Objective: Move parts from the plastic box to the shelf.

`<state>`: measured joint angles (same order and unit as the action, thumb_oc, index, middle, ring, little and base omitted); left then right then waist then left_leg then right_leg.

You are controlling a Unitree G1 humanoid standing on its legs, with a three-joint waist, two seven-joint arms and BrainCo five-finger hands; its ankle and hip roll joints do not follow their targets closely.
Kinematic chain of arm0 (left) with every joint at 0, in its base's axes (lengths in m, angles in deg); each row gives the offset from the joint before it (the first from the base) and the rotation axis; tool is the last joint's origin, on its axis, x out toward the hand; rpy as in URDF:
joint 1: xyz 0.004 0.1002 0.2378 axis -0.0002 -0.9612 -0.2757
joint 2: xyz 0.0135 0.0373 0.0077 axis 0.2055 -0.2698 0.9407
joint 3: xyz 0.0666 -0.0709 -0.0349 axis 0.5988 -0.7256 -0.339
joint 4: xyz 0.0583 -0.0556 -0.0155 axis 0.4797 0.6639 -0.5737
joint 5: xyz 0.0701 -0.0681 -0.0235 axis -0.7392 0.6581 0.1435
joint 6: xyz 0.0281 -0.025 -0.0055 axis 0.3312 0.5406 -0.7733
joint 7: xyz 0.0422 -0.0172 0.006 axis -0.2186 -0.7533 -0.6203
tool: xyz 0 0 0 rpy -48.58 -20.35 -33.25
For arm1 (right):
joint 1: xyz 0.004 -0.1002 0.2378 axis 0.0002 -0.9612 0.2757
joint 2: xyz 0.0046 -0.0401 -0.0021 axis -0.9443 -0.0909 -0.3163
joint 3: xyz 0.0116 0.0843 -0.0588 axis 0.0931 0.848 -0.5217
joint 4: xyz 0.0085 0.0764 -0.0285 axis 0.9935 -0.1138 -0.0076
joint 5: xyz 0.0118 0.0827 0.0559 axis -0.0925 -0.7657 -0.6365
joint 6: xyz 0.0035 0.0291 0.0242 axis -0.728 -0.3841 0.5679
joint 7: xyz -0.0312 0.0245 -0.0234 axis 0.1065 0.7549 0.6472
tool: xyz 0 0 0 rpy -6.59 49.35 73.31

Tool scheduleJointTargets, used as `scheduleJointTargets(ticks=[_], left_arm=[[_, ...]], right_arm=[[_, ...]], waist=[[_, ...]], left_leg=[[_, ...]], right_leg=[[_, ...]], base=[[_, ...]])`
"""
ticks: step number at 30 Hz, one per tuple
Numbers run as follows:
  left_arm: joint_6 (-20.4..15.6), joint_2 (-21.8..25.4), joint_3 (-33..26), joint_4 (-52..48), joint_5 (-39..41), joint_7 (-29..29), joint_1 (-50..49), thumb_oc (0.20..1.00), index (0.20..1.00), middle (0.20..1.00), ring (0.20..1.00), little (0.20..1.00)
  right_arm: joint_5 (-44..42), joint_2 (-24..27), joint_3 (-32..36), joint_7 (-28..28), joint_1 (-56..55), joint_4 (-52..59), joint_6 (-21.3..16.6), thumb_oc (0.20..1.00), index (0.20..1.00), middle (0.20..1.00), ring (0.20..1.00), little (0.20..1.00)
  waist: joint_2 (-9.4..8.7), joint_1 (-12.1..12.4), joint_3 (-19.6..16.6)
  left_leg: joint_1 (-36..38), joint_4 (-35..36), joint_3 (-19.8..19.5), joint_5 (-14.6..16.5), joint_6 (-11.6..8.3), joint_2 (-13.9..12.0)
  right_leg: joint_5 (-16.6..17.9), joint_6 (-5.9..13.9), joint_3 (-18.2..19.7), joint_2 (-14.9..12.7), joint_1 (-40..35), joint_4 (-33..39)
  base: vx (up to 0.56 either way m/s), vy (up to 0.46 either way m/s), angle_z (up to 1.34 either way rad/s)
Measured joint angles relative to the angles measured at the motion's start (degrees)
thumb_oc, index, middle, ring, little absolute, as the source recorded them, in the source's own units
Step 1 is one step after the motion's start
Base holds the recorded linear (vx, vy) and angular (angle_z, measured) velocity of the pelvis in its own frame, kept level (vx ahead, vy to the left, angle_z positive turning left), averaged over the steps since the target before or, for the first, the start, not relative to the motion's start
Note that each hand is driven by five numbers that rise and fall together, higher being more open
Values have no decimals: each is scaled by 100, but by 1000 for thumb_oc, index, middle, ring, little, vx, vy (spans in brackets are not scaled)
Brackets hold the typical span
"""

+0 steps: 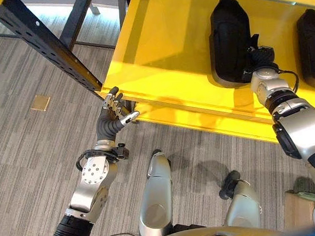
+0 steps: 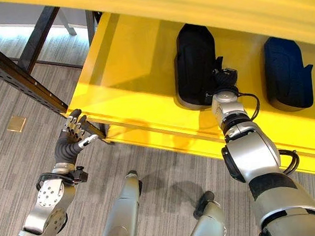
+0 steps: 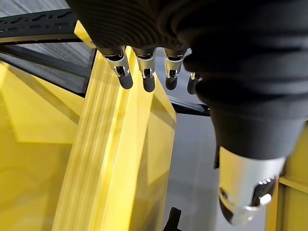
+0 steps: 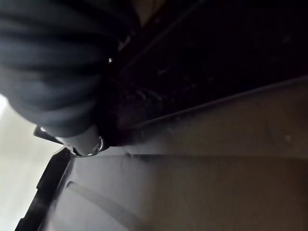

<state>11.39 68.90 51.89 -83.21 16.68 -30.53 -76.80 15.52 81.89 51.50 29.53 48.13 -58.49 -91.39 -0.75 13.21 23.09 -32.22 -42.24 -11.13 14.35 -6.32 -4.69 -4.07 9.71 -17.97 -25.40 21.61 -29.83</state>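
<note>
Fingers of the right hand (image 2: pixel 224 79) are hiding against a black part (image 2: pixel 195 64), grasp unclear | part is lying on the yellow shelf (image 2: pixel 136 70), long axis running front-to-back | left hand (image 1: pixel 114 114) is hovering relaxed at the shelf's corner, farther away.

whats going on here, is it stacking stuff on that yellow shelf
The robot's right hand reaches onto the yellow metal shelf and is at the edge of a black moulded plastic part lying there; its fingers are hidden, so a grip cannot be confirmed. A second black part lies further to the right on the same shelf. The left hand hangs open beside the shelf's front corner, holding nothing.
</note>
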Motion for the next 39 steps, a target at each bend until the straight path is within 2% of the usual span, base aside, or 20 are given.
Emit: scheduleJointTargets(ticks=[4, 13, 39], left_arm=[[-24, 8, -2, 0, 0, -2, -1, 1000, 1000, 1000, 1000, 1000], [-37, 19, -1, -9, -4, -30, -32, 1000, 1000, 1000, 1000, 1000], [-76, 162, -2, -10, -16, -47, -62, 1000, 1000, 1000, 1000, 1000]], right_arm=[[1, 218, 4, -23, 0, -103, 11, 200, 200, 200, 200, 200], [1, 519, 87, -144, -1, -439, 92, 200, 200, 200, 200, 200], [-2, 533, 149, -365, 33, -460, 90, 200, 200, 200, 200, 200]], waist=[[2, 19, 1], [6, -111, 3], [-1, -117, 18]], left_leg=[[-23, 4, -9, 4, 6, 44], [-50, 2, 4, 11, 21, 37], [-135, -46, 27, 40, 58, 9]], right_leg=[[-1, 1, -10, -32, 0, 0], [11, 29, -12, -45, 21, 25], [80, 44, -8, 29, 47, 154]], base=[[12, -5, 5], [0, 0, 0], [0, 0, 0]])
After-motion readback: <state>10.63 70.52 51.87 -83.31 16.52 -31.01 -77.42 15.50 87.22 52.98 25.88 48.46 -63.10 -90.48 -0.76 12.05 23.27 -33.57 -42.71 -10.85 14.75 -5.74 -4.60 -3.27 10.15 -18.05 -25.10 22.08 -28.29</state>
